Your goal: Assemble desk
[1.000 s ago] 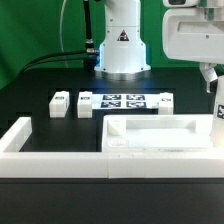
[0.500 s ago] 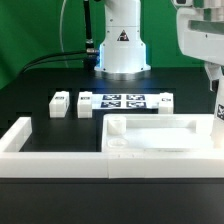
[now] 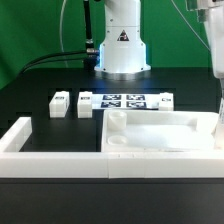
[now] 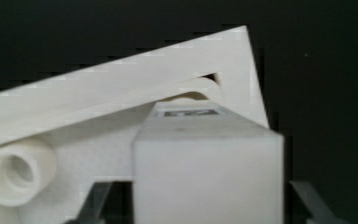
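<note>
Presently: white square plastic leg post point(image 4: 208, 160) clamped in the half-closed end effector point(image 4: 202, 200).
White rectangular plastic tabletop slab point(image 3: 160, 130) lies on the black surface point(image 3: 40, 80), exterior view's right; its corner socket point(image 4: 202, 92) sits just past the post's far end, in line with its long axis.

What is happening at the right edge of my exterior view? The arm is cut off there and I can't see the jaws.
Observer: In the wrist view the jaws are closed on a white square leg post, with one dark jaw on each side of it.
Operator: Where is it relative to the desk top?
Observer: Its far end is at a corner of the tabletop, right against the rounded socket inside that corner.
Operator: Is it seated in there?
Observer: I cannot tell. The post covers most of that socket, and only a rounded edge shows past the post's end.
</note>
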Robot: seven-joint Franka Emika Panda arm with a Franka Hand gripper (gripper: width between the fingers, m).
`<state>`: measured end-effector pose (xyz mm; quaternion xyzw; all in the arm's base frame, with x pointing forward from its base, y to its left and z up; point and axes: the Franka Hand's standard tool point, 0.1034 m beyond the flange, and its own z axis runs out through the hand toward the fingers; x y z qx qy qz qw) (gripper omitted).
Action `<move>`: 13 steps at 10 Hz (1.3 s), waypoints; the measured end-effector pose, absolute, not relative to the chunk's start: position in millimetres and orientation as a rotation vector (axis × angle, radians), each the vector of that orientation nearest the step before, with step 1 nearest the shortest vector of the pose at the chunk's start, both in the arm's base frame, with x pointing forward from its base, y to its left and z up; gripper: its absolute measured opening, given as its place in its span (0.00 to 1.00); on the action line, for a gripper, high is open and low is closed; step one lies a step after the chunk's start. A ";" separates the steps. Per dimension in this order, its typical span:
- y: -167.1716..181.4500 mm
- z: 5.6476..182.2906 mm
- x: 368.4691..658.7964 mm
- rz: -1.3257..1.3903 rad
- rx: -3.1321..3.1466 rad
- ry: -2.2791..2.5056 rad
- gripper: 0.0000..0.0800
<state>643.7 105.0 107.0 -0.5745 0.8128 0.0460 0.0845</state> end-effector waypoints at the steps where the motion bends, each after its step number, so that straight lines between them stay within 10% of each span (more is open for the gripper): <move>1: 103.1 107.5 644.3 0.139 -1.678 2.451 0.36; 5: 100.8 107.6 644.2 0.143 -1.671 2.464 0.36; 7: 104.0 117.1 644.9 0.213 -1.960 2.309 0.73; 13: 114.4 121.3 646.5 0.183 -2.509 1.659 0.81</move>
